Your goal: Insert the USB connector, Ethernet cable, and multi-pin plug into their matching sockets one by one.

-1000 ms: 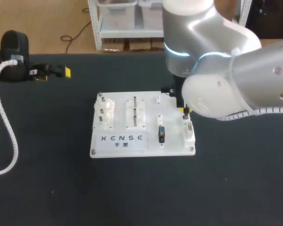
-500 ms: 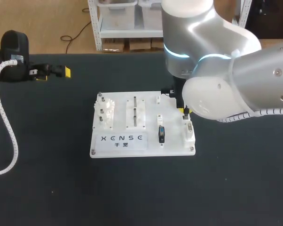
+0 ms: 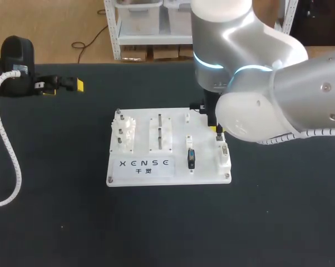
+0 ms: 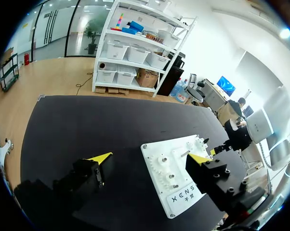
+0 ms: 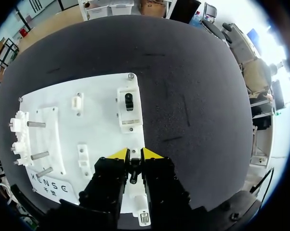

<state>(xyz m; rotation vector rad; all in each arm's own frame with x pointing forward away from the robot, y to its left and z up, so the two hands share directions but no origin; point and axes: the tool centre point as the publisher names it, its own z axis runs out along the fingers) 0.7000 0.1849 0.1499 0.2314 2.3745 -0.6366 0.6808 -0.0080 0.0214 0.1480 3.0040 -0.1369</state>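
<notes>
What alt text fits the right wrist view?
Right gripper with yellow tips, shut on a small dark connector, over the white board on a black table. Ahead of it, a white block holds a dark plug.

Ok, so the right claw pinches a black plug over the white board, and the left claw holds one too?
No: the left claw is open and empty, as the left wrist view shows. The right claw does pinch a black plug over the white board.

white board point(image 3: 207, 168) 1 | arms point(image 3: 251, 61) 2 | metal pegs point(image 5: 33, 156) 3 | gripped plug point(image 5: 131, 174) 1
</notes>
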